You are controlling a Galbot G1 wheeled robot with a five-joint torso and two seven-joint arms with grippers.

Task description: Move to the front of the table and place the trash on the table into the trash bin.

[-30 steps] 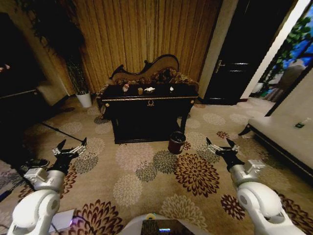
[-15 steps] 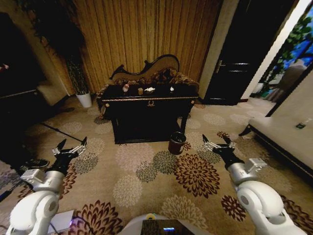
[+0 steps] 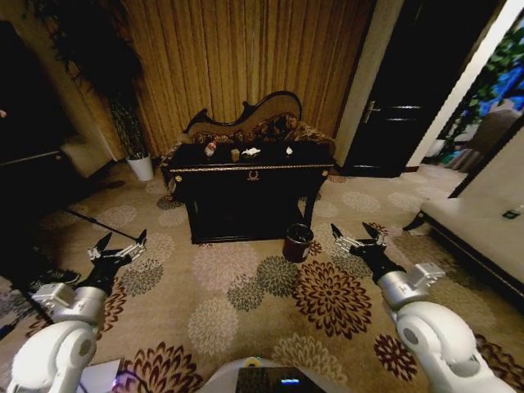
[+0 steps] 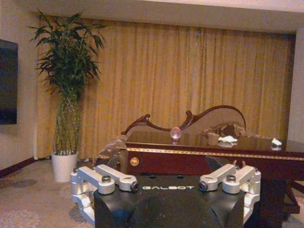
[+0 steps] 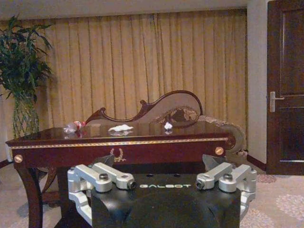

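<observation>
The glossy black table (image 3: 252, 176) with gold trim stands ahead across the patterned carpet. On its top lies the trash: a clear bottle with a red cap (image 3: 210, 148), a small brown box (image 3: 235, 153), a white tissue (image 3: 250, 151) and a silvery wrapper bit (image 3: 288, 150). The dark maroon trash bin (image 3: 298, 242) stands on the floor by the table's front right corner. My left gripper (image 3: 119, 247) and right gripper (image 3: 358, 240) hover open and empty over the carpet, well short of the table. Both wrist views face the table (image 4: 190, 151) (image 5: 118, 142), past the open left gripper (image 4: 166, 183) and right gripper (image 5: 161, 181).
A floral sofa (image 3: 270, 123) sits behind the table before gold curtains. A plant in a white pot (image 3: 141, 168) stands left of it, a dark door (image 3: 401, 98) right. A pale bench (image 3: 479, 233) lines the right side, dark furniture (image 3: 33, 164) the left.
The whole head view has shifted a little, so the camera has moved. My right gripper has swung slightly left toward the bin. The left arm holds its pose.
</observation>
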